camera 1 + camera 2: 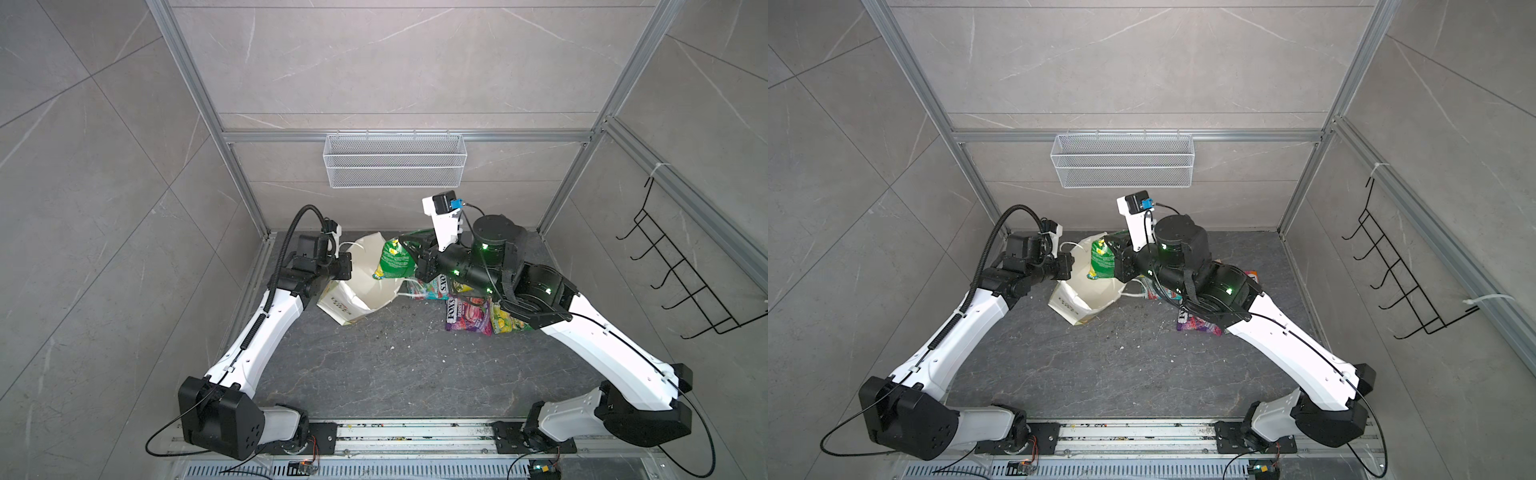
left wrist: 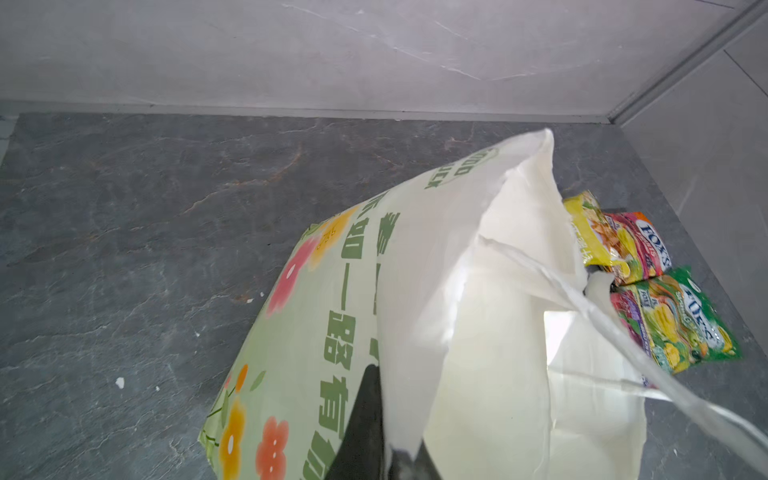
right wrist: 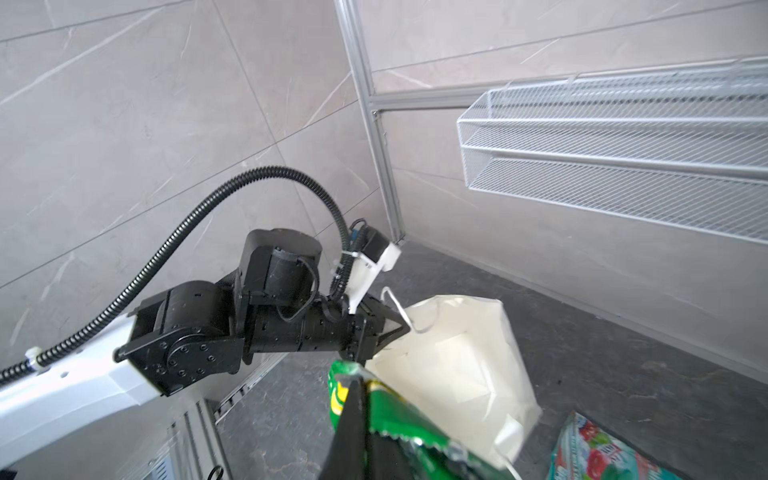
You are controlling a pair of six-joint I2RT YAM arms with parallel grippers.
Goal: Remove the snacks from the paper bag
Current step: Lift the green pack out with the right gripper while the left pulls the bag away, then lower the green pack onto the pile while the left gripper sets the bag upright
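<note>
This is a robotics lab test cell: the bay is boxed in by a bare aluminium extrusion frame filled with grey stone-look wall panels, over a dark slate-look work surface. Along its front edge a metal mounting rail carries the white-and-black left arm and right arm, with loose black cables and a small exposed circuit board by their bases. A white wire-mesh basket hangs on the back rail, and a black wire rack is zip-tied to the side frame.
</note>
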